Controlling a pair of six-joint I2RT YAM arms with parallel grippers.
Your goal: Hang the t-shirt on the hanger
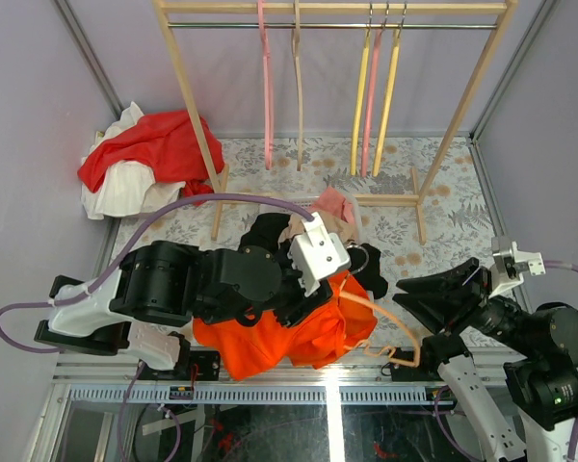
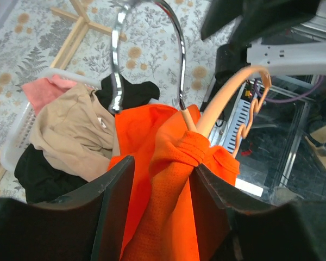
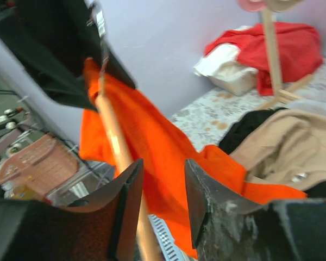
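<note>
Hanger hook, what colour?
Shiny silver metal hook, on the peach hanger. It shows best in the left wrist view.

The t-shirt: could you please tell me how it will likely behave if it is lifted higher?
Probably floppy: the t-shirt sags in loose folds below the hanger. Likely light, since the weave looks thin. It may slip along the smooth bar, being only bunched there.
</note>
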